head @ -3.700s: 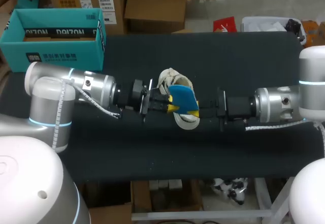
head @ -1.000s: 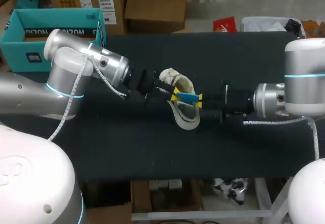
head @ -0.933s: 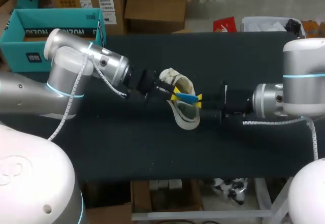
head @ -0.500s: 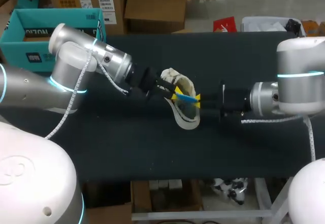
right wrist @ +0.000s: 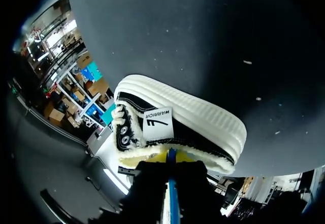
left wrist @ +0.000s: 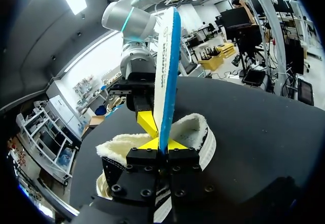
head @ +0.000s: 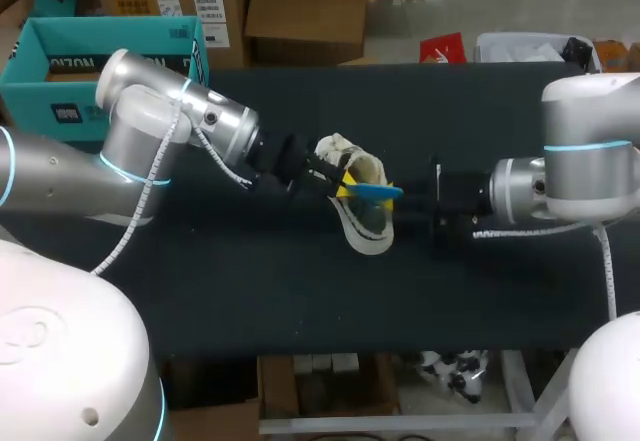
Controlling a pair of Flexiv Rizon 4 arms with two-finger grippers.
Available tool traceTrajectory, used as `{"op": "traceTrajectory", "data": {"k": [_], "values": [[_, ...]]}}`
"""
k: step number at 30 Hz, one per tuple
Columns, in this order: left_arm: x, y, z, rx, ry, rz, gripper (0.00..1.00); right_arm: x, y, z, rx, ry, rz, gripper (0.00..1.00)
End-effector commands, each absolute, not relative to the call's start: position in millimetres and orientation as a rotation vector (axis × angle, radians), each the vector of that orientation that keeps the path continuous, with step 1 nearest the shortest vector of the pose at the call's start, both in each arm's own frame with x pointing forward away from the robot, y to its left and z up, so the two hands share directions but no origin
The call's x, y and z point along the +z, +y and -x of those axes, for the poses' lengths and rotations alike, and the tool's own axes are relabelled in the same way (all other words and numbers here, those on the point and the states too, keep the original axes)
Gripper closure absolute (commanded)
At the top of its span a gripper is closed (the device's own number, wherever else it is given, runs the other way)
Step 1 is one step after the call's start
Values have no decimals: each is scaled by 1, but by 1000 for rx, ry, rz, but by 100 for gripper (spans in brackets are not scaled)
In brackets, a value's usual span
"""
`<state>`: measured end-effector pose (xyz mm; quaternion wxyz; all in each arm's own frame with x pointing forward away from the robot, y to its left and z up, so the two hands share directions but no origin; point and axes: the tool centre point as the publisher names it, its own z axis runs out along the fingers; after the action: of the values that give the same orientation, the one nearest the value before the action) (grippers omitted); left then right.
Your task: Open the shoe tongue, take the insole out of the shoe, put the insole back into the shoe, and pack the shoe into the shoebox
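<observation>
Blue on one face and white on the other, the insole [head: 375,191] stands on edge, pinched near its lower end by both the left gripper [head: 340,186] and the right gripper [head: 400,197], which faces it from the opposite side. In the left wrist view the insole [left wrist: 167,66] rises straight out from between that gripper's yellow tips [left wrist: 158,144], which are pressed to its two faces. One yellow finger of the right gripper [left wrist: 147,122] shows just ahead, against the insole's white side.

The shoe [head: 365,229] lies on the dark surface [head: 300,291] directly under both grippers, and the insole's lower edge sits at its fleecy opening [left wrist: 195,132]. From the right wrist, the white ribbed sole and black upper [right wrist: 203,117] lie just ahead of the fingers, with the insole's blue edge [right wrist: 171,198] running between them.

The teal shoebox [head: 100,66] sits well behind the left gripper, near the surface's far corner.
</observation>
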<state>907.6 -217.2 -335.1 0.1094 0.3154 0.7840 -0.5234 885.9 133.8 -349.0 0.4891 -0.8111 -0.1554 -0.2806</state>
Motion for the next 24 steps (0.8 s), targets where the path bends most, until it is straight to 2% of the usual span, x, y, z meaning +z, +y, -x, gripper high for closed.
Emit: {"op": "traceTrajectory", "data": {"k": [1, 3, 6, 8, 10, 13, 16, 19, 20, 21, 22, 24], "values": [[-340, -221, -906, -1554, 2291, -911, 100, -354, 141, -891, -671, -380, 1979, 100], [-338, -219, -902, -1561, 2283, -910, 97, -354, 142, -890, -668, -380, 1987, 100], [-333, -215, -892, -1568, 2264, -919, 60, -354, 141, -888, -672, -378, 1996, 100], [-328, -212, -885, -1582, 2246, -928, 55, -354, 139, -887, -674, -378, 1996, 100], [-323, -211, -883, -1589, 2231, -933, 55, -354, 138, -885, -677, -377, 1999, 100], [-317, -210, -877, -1590, 2211, -943, 62, -354, 137, -884, -679, -377, 2001, 100], [-312, -213, -872, -1579, 2199, -959, 73, -354, 134, -883, -680, -377, 2002, 100], [-310, -215, -867, -1569, 2195, -973, 77, -355, 132, -883, -681, -375, 1997, 100], [-310, -215, -866, -1567, 2196, -974, 83, -355, 131, -883, -681, -374, 1996, 100], [-311, -217, -865, -1560, 2198, -977, 95, -355, 131, -883, -681, -374, 1995, 100], [-312, -218, -865, -1556, 2199, -977, 100, -355, 130, -883, -681, -374, 1994, 100], [-313, -220, -865, -1545, 2206, -975, 100, -355, 129, -883, -681, -373, 1988, 100]]}}
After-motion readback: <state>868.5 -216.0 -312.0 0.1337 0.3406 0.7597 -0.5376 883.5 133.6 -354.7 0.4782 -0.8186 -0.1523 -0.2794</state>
